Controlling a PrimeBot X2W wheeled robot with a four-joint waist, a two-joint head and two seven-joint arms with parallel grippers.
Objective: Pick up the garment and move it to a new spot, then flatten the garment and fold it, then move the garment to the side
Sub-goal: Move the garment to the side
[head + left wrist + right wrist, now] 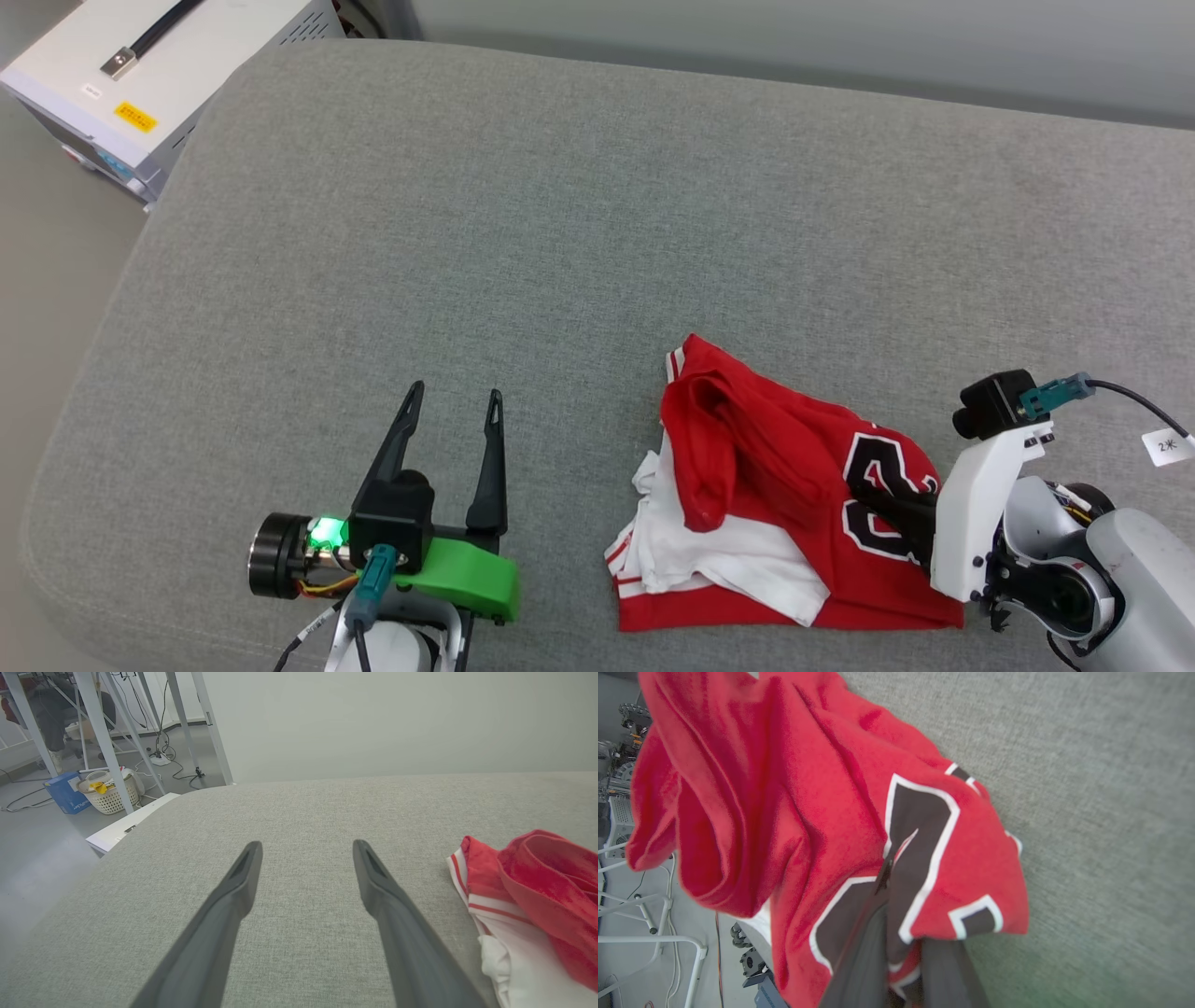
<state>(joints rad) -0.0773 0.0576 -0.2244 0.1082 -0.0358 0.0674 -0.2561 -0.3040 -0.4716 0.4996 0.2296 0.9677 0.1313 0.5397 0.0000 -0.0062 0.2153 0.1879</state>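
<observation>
One garment point(747, 467), crumpled in a heap on the grey cushion point(560, 233), at 4 o'clock in the head view. Two grippers counted. Right gripper point(887, 513) enters from 3 o'clock, its two fingers together and pinching red cloth at the black "23". Left gripper point(455, 390) at 7 o'clock, fingers apart, holding nothing, well apart from the garment. One white box point(168, 75) at 10 o'clock, off the cushion.

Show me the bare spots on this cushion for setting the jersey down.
Free: the whole far half of the cushion beyond the garment, and the strip between the open left gripper and the garment. Crowded: the near right, where the right gripper pinches the garment.
</observation>
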